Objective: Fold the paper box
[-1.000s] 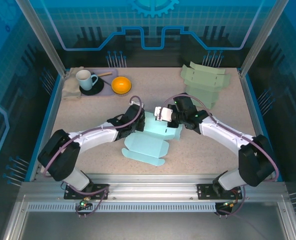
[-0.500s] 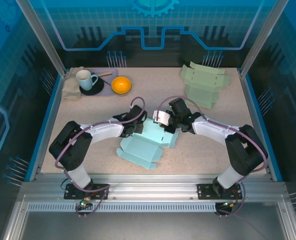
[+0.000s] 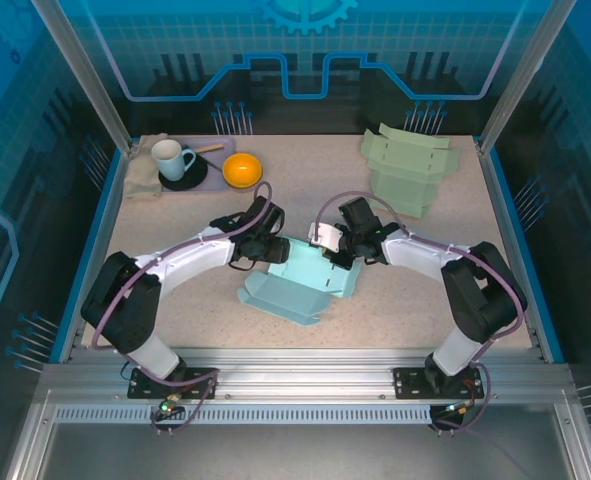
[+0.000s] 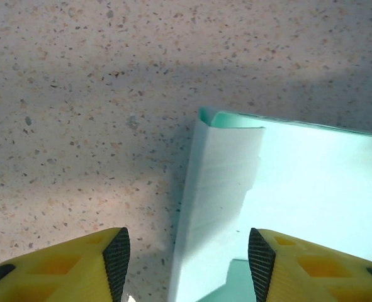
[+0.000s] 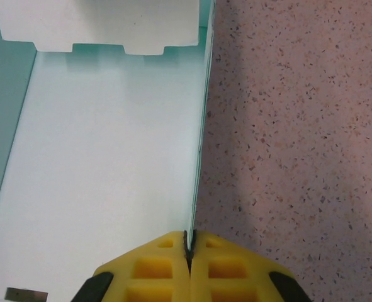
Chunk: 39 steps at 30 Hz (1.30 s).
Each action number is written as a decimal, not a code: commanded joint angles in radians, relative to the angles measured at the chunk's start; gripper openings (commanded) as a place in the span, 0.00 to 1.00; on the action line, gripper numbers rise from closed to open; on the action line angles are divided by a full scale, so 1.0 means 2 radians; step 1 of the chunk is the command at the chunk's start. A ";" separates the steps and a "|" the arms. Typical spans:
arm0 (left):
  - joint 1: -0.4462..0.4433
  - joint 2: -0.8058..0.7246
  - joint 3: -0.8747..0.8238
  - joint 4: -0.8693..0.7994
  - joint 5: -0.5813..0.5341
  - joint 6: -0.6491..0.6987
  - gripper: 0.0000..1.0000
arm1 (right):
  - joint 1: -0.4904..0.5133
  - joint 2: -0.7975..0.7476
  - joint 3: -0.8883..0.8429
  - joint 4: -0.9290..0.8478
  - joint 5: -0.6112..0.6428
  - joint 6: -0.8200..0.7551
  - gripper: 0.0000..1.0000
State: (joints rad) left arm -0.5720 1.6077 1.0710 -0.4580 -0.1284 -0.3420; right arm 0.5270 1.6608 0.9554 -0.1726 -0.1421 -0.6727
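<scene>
A: Since the job is the fold, where's the paper box (image 3: 300, 282) sitting?

B: Mid-table, a bit toward 6 o'clock from centre in the top view. It's pale teal and partly formed: base flat on the table (image 3: 175, 225), some walls up, none looking locked.

A: Who's got it?

B: The right gripper (image 3: 337, 250), at the box's 1 o'clock. On its wrist cam the yellow fingers (image 5: 154, 267) are pinched tight on the top edge of a thin side wall. Prob. to hold that wall upright & stop the box sliding while the other arm works.

A: And the other arm?

B: The left gripper (image 3: 268, 248) is at approx. 10 o'clock of the box, jaws apart, nothing held. On its cam a raised side panel sits in the gap between the pads (image 4: 116, 255); I can't tell if either touches it. Looks lined up to close on it or press it inward. That's my guess.

A: Clutter?

B: Well apart. There's a stack of green blanks (image 3: 407, 170) at the table's 1 o'clock, and a mug (image 3: 172, 158), orange bowl (image 3: 242, 170) & cloth (image 3: 140, 180) at 11 o'clock. All beyond the work zone, so low snag risk.

A: Progress?

B: Early-to-mid, I'd say.
</scene>
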 commanded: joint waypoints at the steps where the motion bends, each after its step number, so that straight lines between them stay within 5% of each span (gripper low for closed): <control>1: 0.004 0.004 0.014 -0.024 0.030 0.003 0.55 | -0.004 0.008 0.010 -0.020 -0.007 -0.001 0.00; 11: 0.029 0.041 -0.006 0.009 0.072 0.021 0.44 | -0.004 0.002 0.009 -0.031 -0.023 -0.010 0.00; 17: 0.030 0.050 -0.033 0.053 0.154 0.027 0.42 | -0.004 0.004 0.009 -0.038 -0.029 -0.019 0.00; 35: 0.031 0.033 -0.053 -0.008 0.106 0.020 0.42 | -0.005 0.012 0.016 -0.055 -0.031 -0.030 0.00; 39: 0.030 0.038 -0.057 0.002 0.111 0.010 0.29 | -0.004 0.014 0.018 -0.056 -0.029 -0.029 0.00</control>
State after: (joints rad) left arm -0.5117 1.6978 0.9756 -0.4145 0.1101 -0.3145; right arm 0.5274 1.6745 0.9691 -0.2401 -0.1963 -0.7166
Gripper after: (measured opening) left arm 0.309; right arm 0.047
